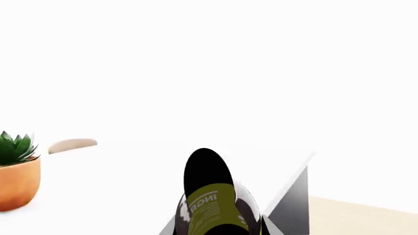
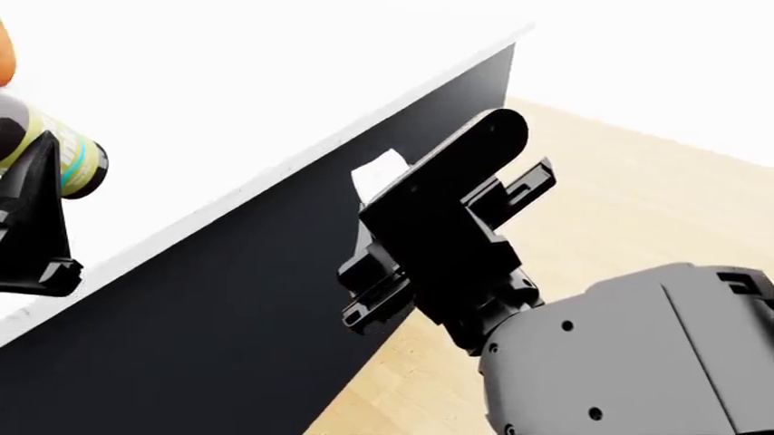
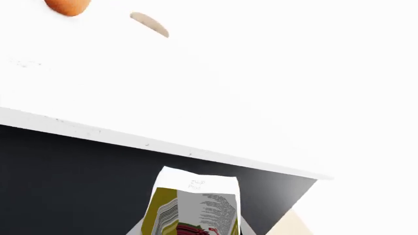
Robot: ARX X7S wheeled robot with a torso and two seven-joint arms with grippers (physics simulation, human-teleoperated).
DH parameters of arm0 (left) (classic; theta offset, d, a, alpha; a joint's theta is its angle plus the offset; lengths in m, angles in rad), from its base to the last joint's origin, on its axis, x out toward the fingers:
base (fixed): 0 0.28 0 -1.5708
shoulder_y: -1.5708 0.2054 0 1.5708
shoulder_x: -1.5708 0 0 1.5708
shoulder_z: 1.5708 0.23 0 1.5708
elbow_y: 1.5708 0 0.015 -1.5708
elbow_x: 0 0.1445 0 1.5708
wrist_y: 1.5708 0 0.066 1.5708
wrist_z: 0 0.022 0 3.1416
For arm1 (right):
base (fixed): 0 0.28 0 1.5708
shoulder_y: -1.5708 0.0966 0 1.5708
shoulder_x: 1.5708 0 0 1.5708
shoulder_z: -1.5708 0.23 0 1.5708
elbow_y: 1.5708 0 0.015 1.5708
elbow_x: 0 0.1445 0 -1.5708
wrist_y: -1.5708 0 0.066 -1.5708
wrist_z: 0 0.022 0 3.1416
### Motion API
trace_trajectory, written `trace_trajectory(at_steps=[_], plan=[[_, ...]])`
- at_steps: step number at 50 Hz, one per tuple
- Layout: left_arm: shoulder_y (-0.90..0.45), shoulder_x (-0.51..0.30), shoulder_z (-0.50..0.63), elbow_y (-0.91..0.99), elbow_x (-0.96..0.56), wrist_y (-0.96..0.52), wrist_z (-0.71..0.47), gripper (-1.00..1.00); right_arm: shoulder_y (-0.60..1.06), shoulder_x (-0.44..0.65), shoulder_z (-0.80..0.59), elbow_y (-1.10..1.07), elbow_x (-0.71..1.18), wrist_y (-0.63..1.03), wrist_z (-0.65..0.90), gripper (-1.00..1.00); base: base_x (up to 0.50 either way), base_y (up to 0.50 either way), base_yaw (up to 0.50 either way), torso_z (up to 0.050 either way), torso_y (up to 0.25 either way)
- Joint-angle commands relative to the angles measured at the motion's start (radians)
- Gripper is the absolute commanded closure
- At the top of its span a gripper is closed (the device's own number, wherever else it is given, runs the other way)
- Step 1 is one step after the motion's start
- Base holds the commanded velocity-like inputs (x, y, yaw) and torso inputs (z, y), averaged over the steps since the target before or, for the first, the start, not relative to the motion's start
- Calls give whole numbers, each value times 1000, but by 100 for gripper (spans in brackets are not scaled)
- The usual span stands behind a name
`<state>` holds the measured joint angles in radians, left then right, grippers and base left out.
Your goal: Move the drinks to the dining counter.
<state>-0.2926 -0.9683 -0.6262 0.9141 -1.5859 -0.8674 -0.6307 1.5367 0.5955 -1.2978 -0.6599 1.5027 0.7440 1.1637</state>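
Note:
My left gripper is shut on the small dark bottle with the yellow-green label and holds it over the dining counter's white top. The left wrist view shows the bottle between the fingers, above the white top. My right gripper is shut on the small white carton, held off the counter's front edge, before the black front panel. The right wrist view shows the carton below the edge of the top. The wine bottle is out of view.
An orange plant pot with a green plant stands on the counter top, also seen in the right wrist view. A beige oval shape lies beyond it. Light wooden floor runs along the counter's end and front.

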Motion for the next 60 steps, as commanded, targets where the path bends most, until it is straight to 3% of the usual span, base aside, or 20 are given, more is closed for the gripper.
trace_trajectory(at_steps=[1,47,60], plan=[[-11,-3,2,-4,-5,10,-8,100,17,-7,15,6,-20,21,-2,100,0,0,500,0,0],[-4,0,11,-1,8,11,-4,100,1,6,16,-12,-27,17,-5,100,0,0,500,0,1],[-45,-32,31,-14,-33,29,-28,100,32,3,28,-13,12,30,7,100,0,0,500,1,1]])
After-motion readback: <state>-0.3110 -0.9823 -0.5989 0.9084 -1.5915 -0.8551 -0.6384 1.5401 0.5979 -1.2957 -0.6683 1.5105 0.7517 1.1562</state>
